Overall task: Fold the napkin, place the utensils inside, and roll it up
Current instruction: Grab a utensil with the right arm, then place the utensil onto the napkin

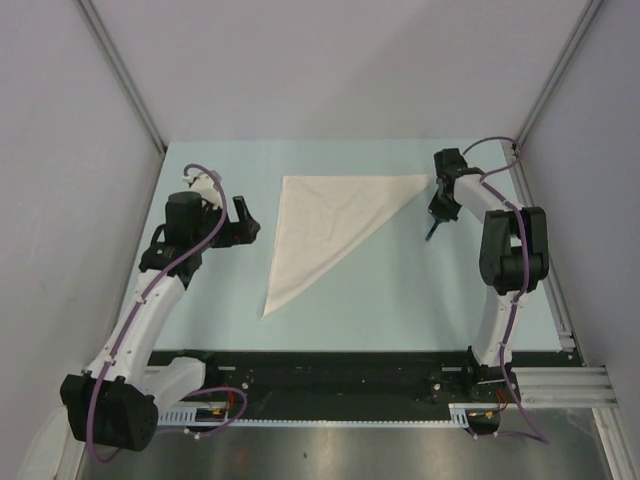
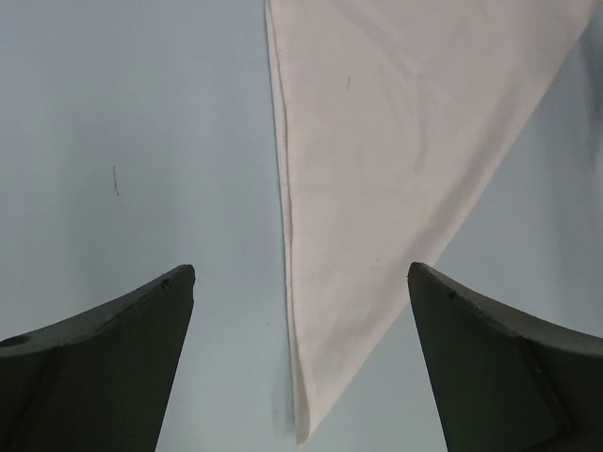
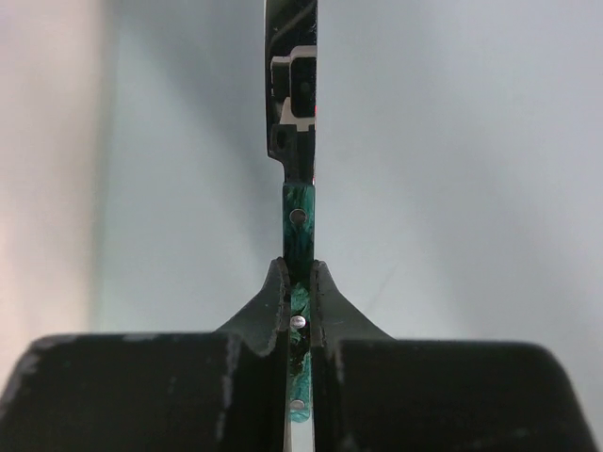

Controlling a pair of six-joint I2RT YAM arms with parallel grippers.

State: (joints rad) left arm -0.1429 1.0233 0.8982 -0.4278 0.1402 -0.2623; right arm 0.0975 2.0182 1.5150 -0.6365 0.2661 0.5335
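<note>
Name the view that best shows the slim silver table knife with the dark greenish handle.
Right wrist view: the knife fills the centre, handle clamped in the right gripper. The top view shows only a dark sliver there; the left wrist view shows none of it.

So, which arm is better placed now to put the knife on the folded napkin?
The right arm. The right gripper is shut on the handle of the knife, close to the right corner of the napkin. The left gripper is open and empty, near the napkin's left edge.
</note>
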